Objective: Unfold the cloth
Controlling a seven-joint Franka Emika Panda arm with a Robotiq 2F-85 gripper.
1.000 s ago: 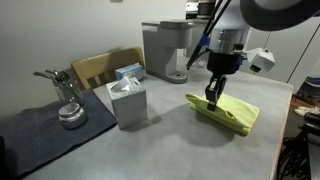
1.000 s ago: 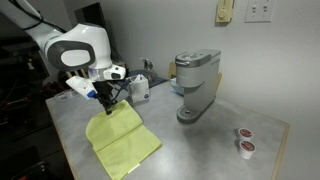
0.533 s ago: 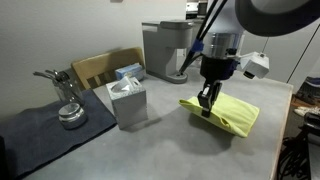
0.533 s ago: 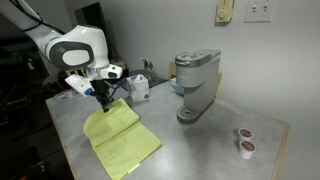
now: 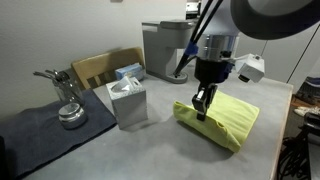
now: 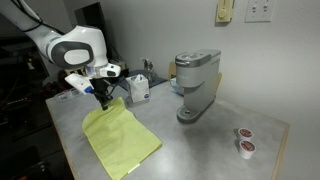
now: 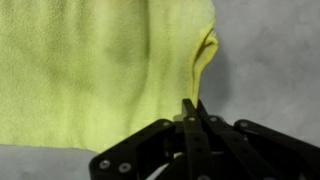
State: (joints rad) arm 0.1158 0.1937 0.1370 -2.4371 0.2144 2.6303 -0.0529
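Low at the middle of the wrist frame, tool point(image 7: 192, 110) with fingers pressed together, pinching a raised fold at the edge of the cloth point(image 7: 90, 70). Just above the pinch, a narrow ridge of fabric standing up; rest of the yellow-green sheet spread across the upper left of that frame.

Right of centre in an exterior view, tool point(image 5: 203, 110) pointing down onto the cloth's left end, bunched there into a soft bulge; remainder flat toward the right edge of the surface point(image 5: 150, 150). Left of the cloth and apart from it, tissue box point(image 5: 128, 100); behind, coffee machine point(image 5: 165, 50).

Judged as mid-unfold: upper layer gripped, not yet laid open. Needed next: lowering the lifted edge while carrying it over and away from the lower layer, letting go once flat. Probably best done low and slow, to avoid dragging the whole cloth along.
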